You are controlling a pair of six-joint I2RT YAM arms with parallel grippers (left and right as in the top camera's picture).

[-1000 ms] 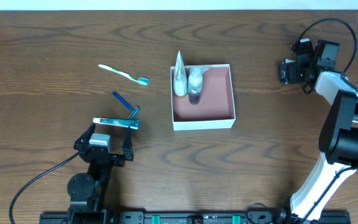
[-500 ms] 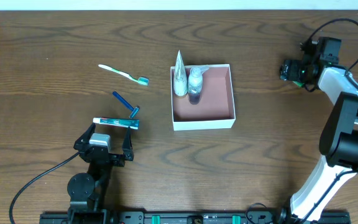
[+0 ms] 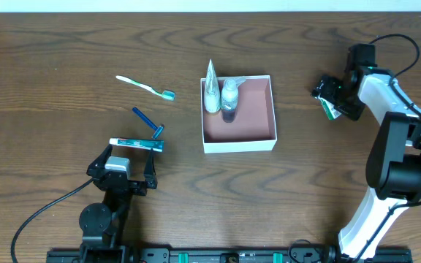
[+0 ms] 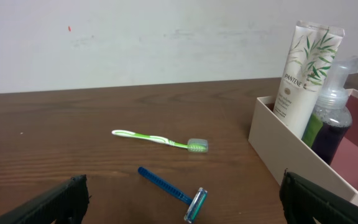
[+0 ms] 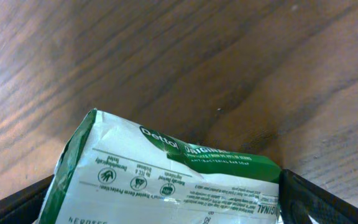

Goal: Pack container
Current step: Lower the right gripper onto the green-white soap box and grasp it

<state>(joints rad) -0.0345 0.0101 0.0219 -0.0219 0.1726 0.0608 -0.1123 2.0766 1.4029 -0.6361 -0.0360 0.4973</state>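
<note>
The container is a square white box with a reddish floor, mid-table. A white Pantene tube and a clear pump bottle stand in its far left corner. My right gripper hangs to its right, open around a green-and-white soap packet that spans both fingers; the same soap packet pokes out below the jaws from above. My left gripper is open low on the left. A green toothbrush, a blue razor and a toothpaste tube lie beyond it.
From the left wrist, the razor lies just ahead between the open fingers of the left gripper, the toothbrush farther off, and the container wall at right. A black cable trails from the left gripper.
My right gripper has swung down and left toward the container, bringing the soap packet into overhead view. The left arm and the items on the table have not moved.
</note>
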